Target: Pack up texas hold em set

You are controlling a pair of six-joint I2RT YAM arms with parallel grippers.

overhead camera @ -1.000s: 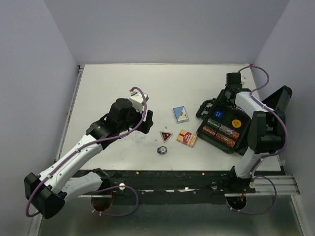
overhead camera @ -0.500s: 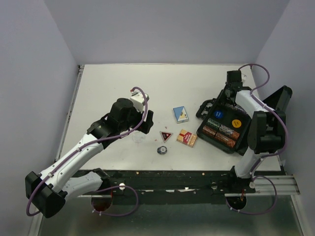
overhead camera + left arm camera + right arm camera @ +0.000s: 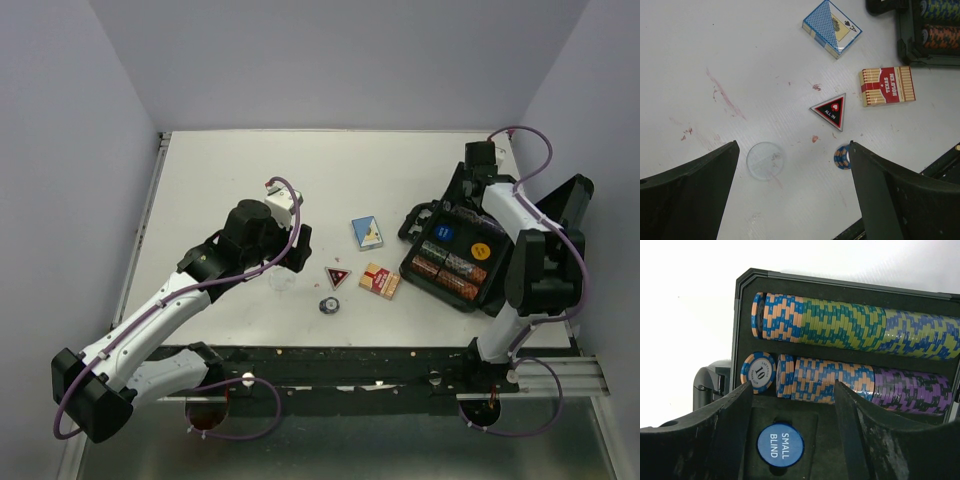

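From above, the black case (image 3: 455, 262) is lying open at the right of the white surface (image 3: 230, 170), with an orange marker (image 3: 481, 249) and a blue marker (image 3: 446, 233) inside. The blue card box (image 3: 367, 232), the red card box (image 3: 379, 280) and the triangle marker (image 3: 338, 277) are lying on the surface left of it.

In the left wrist view, the left claw (image 3: 792, 185) is hanging above the surface, spread wide, pinching nothing. A clear marker (image 3: 765, 160) and a small blue chip (image 3: 842, 157) are lying below it.

In the right wrist view, the right claw (image 3: 792, 390) is hanging over the case, spread apart, holding nothing. The blue marker is sitting in its slot near two chip rows (image 3: 850, 330).
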